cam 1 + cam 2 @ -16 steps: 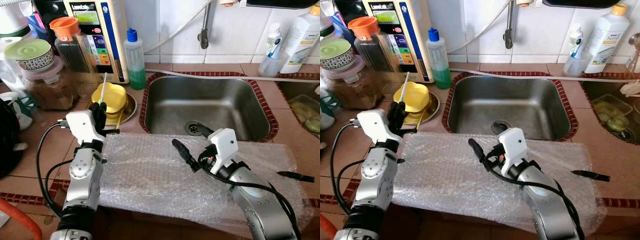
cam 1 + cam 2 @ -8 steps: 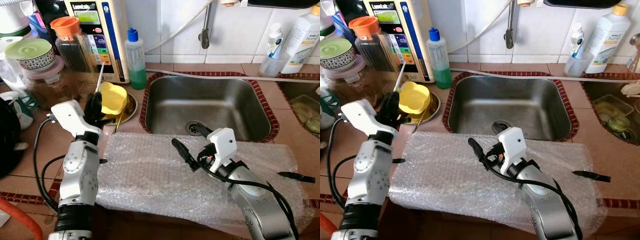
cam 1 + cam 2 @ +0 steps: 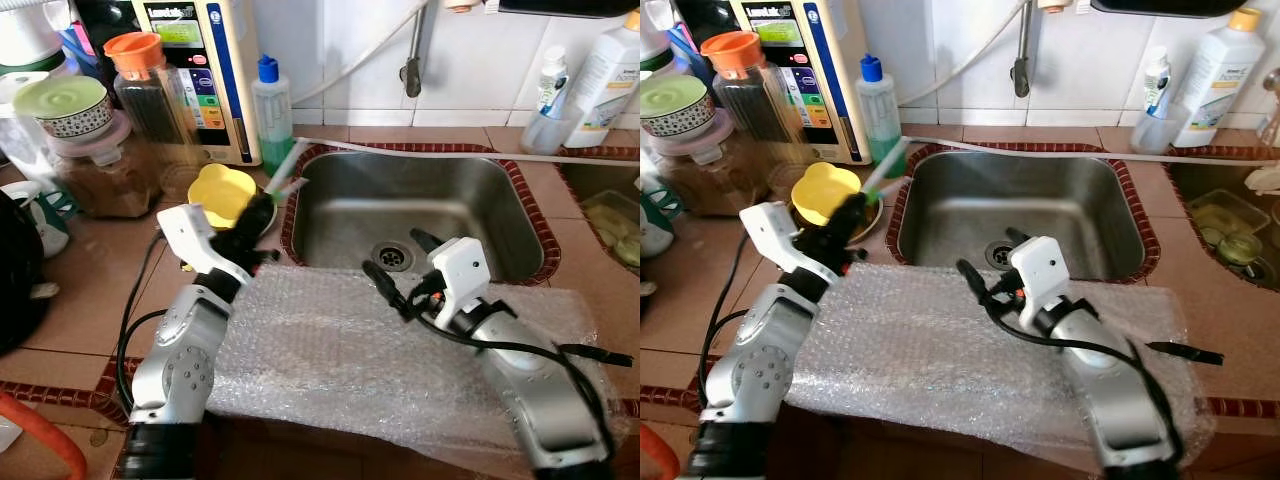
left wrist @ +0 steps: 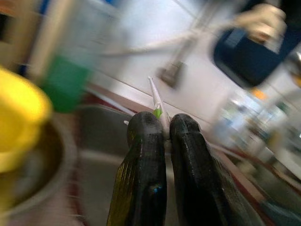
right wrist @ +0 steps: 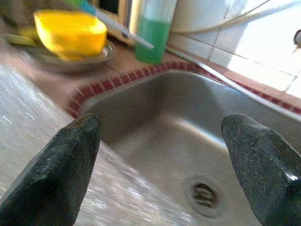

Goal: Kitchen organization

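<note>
yellow bowl point(image 3: 222, 193) | green-white stick point(image 3: 283, 172) | red-tiled rim, steel sink point(image 3: 420, 215)

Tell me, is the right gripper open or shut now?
Open. The right gripper has its two black fingers far apart above the sink, with nothing between them.

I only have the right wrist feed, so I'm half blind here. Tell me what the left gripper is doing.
Observer: The left gripper is shut on a white and green stick, beside the sink's left rim.
Operator: Report anything lying to the right of my right arm.
Observer: A thin black object lies at the right end of the bubble wrap sheet.
</note>
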